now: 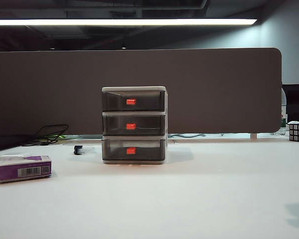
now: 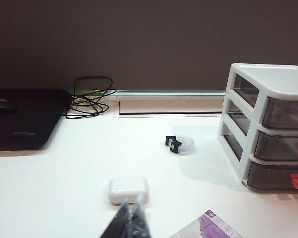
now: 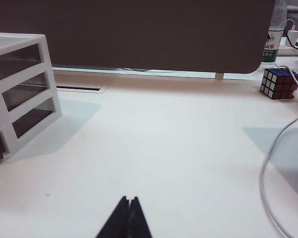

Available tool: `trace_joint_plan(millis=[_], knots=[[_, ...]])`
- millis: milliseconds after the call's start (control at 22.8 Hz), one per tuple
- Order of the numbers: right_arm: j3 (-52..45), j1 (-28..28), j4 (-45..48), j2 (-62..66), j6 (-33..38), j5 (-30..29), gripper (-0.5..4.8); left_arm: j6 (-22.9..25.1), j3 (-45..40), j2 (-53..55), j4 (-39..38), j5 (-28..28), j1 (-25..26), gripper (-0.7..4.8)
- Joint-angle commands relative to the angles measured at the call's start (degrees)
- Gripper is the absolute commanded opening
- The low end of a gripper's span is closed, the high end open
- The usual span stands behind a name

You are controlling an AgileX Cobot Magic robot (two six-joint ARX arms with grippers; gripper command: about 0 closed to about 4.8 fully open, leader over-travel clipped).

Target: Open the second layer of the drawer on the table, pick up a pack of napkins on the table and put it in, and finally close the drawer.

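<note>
The drawer (image 1: 134, 125) stood at the middle of the table (image 1: 199, 199), toward its far side, with all three tiers pushed in and the second layer (image 1: 134, 123) flush with the frame, its small red-orange handle (image 1: 131, 126) the only purchase on it. The pack of napkins (image 1: 24, 167) lay flat well apart from it, near the left edge, barcode label facing the near side. Neither arm showed in the exterior view; the left gripper (image 2: 131, 221) hung over the left part of the table with its jaws pressed together and holding nothing, a white rounded case (image 2: 128, 189) just beyond its tips and a corner of the purple pack beside it. The right gripper (image 3: 128, 216) sat over bare table to the right of the unit, jaws likewise closed and empty. The main risk seemed to be the light unit: a pull on so small a handle could probably drag or tip the whole frame rather than slide the tier out, unless the other arm steadied it. A slightly high or low approach might hook the top or bottom handle instead. On the left, the white case lay close enough to be nudged or mistaken for the pack, and a soft pack could crumple or slip in a shallow pinch.
</note>
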Motion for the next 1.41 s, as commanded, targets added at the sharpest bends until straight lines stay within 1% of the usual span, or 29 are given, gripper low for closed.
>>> trace_joint_plan(millis=[44, 132, 307, 351, 395, 483, 527, 571, 615, 659, 747, 791, 834, 878, 966, 1010, 1054, 1142, 1186, 1230, 1274, 1318, 1361, 1405], knots=[[-0.4, 0.0, 0.8, 0.0, -0.2, 0.2, -0.05, -1.6, 0.0, 0.1, 0.5, 1.0, 0.0, -0.05], [-0.4, 0.0, 1.0, 0.0, -0.2, 0.0, -0.04, -2.1, 0.0, 0.1, 0.2, 2.4, 0.0, -0.05], [-0.4, 0.0, 1.0, 0.0, -0.2, 0.0, -0.05, -2.4, 0.0, 0.1, -1.8, 2.9, 0.0, -0.05], [-0.4, 0.1, 0.9, 0.0, 0.1, -0.3, -0.05, -3.7, 0.0, 0.1, -2.1, 4.1, 0.0, -0.05], [-0.4, 0.1, 0.8, 0.0, 1.0, -1.2, -0.05, -6.1, 0.0, 0.1, -2.3, 6.1, 0.0, -0.05], [-0.4, 0.1, 0.3, 0.0, 5.5, -5.8, -0.05, -10.4, 0.0, 0.1, -3.0, 11.1, 0.0, -0.05], [-0.4, 0.2, -0.4, 0.0, 9.5, -12.5, -0.05, -13.3, 0.0, 0.1, -4.5, 15.0, -0.2, -0.05], [-0.4, 0.2, -0.8, 0.0, 11.2, -16.1, -0.05, -13.9, 0.0, 0.1, -5.9, 15.5, -0.5, -0.05], [-0.4, 0.2, -1.3, 0.0, 12.9, -22.4, -0.05, -15.7, 0.0, 0.1, -9.4, 14.9, -1.5, -0.05], [-0.4, 0.3, -1.5, 0.0, 13.1, -24.9, -0.05, -16.5, 0.0, 0.2, -10.0, 14.8, -2.1, -0.05], [-0.4, 0.7, -1.7, 0.0, 13.1, -27.1, -0.04, -18.4, 0.0, 0.3, -8.8, 15.2, -4.8, 0.01], [-0.4, 0.9, -1.6, 0.0, 13.2, -27.0, -0.04, -20.0, 0.0, 0.3, -7.6, 15.0, -6.4, 0.31], [-0.4, 0.9, -1.4, 0.0, 13.9, -27.1, -0.04, -21.9, 0.0, 0.3, -5.7, 14.4, -8.4, 0.75], [-0.4, 0.9, -1.2, 0.0, 14.9, -27.1, -0.04, -22.7, 0.0, 0.3, -4.1, 13.8, -10.2, 0.93], [-0.4, 0.9, -0.5, 0.0, 18.6, -28.1, -0.05, -22.4, 0.0, 0.3, -1.3, 13.2, -14.5, 0.82], [-0.3, 0.9, -0.2, 0.0, 19.1, -30.4, -0.05, -22.1, 0.0, 0.5, -1.7, 12.1, -17.4, 0.53], [-0.3, 1.0, 0.0, 0.0, 19.1, -31.6, -0.05, -20.7, 0.0, 1.6, -2.3, 9.6, -21.6, 0.51], [-0.3, 1.8, 0.0, 0.0, 19.1, -31.5, -0.05, -19.4, 0.0, 3.2, -1.5, 5.2, -26.5, 0.52], [-0.2, 3.1, 0.0, 0.0, 19.1, -30.8, -0.05, -18.7, 0.0, 4.8, 0.7, -0.3, -31.0, 0.52], [-0.2, 3.8, 0.3, 0.0, 19.1, -30.0, -0.05, -17.8, 0.0, 6.1, 2.8, -3.3, -33.8, 0.52], [-0.2, 6.0, 1.1, 0.0, 19.1, -27.8, -0.05, -16.7, 0.0, 9.0, 6.6, -7.0, -37.8, 0.52], [-0.2, 7.0, 1.6, 0.1, 19.1, -27.1, -0.05, -16.0, 0.0, 11.0, 8.6, -7.5, -39.4, 0.52], [0.3, 9.5, 2.3, 0.5, 19.1, -24.8, -0.05, -15.4, 0.0, 14.8, 11.6, -8.6, -40.9, 0.52], [1.3, 11.4, 2.3, 0.8, 19.1, -22.9, -0.05, -15.3, 0.1, 19.3, 15.0, -8.5, -41.4, 0.53]])
